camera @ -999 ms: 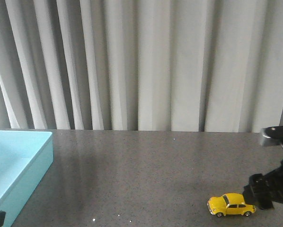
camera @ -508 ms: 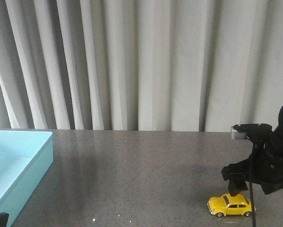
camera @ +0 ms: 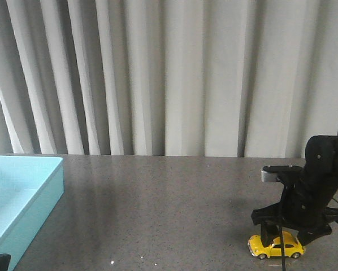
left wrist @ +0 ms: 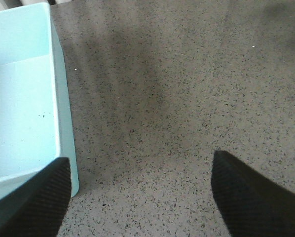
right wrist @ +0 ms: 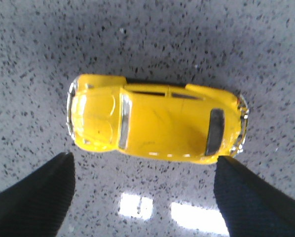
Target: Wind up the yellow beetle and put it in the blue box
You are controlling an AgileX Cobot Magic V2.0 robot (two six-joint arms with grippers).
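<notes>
The yellow beetle [camera: 275, 246] stands on its wheels on the dark speckled table at the front right. My right gripper [camera: 279, 236] hangs directly over it, partly hiding its roof. In the right wrist view the beetle [right wrist: 155, 121] lies just beyond my open right gripper [right wrist: 145, 197], and neither black finger touches it. The blue box [camera: 16, 195] sits at the far left. In the left wrist view the box [left wrist: 24, 98] is beside my open, empty left gripper [left wrist: 140, 195], whose one finger overlaps the box's near corner.
Grey pleated curtains hang behind the table's far edge. The speckled tabletop [camera: 157, 209] stretches between the box and the beetle. Bright light reflections lie on the table between the right fingers [right wrist: 39, 197].
My right arm has moved left and down, from beside the beetle to directly above it. The beetle and the blue box have not moved.
</notes>
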